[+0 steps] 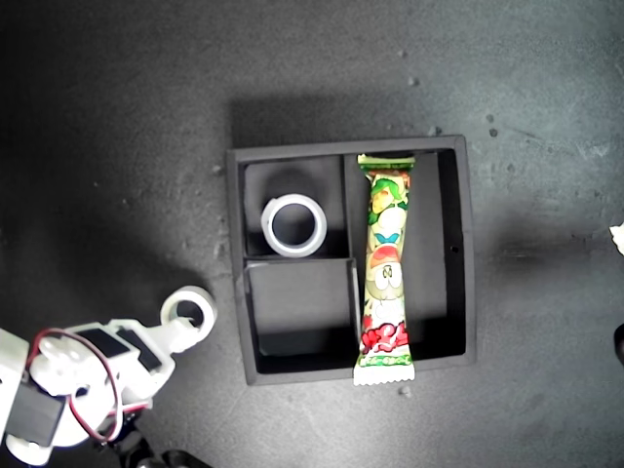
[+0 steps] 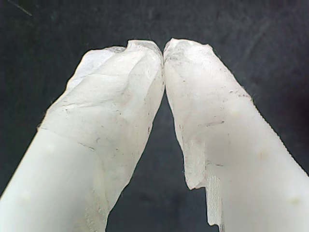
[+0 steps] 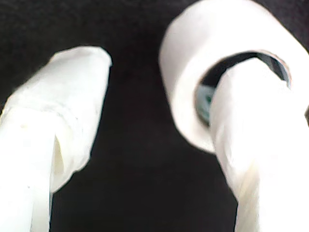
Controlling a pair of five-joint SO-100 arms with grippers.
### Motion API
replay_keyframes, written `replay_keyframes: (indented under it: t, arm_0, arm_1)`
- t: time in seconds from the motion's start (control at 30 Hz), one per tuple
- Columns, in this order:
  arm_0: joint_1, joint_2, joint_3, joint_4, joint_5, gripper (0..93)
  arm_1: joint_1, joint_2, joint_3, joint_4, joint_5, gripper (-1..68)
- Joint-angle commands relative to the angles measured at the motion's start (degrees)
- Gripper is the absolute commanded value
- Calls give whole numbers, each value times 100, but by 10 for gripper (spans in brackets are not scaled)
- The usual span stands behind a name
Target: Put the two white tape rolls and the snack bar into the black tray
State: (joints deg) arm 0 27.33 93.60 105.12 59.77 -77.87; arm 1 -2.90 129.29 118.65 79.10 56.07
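The black tray [image 1: 466, 255] sits in the middle of the exterior view. One white tape roll [image 1: 293, 225] lies flat in its upper small square. The snack bar [image 1: 385, 268] fills the long compartment, one crimped end resting over the tray's lower wall. The other white tape roll [image 1: 188, 310] [image 3: 183, 87], with a greenish inner rim, is outside the tray at the exterior view's lower left. My second gripper [image 1: 181, 326] [image 3: 161, 65] is open, one finger through the roll's centre and the other well clear of it. My first gripper [image 2: 163, 48] is shut on nothing over dark mat.
The tray's lower small square [image 1: 297, 302] is bare. Everything rests on a dark speckled mat [image 1: 117, 146]. The white tip of my first gripper shows at the exterior view's right edge. The second arm's white body with red wires [image 1: 68, 390] fills that view's lower left corner.
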Motion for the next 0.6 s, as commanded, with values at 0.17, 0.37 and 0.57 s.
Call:
replay_keyframes:
  t: [0.17,0.37,0.57]
  arm_0:
    - [-53,-343,9,-255,-35,166]
    - [-114,-879,-44,-448,-176,147]
    - [-360,-1204,-132,-510,-255,19]
  arm_1:
    - [-88,158,-18,-79,35,-3]
    - [-193,158,44,-105,123,-3]
    - [-343,158,167,-202,211,-3]
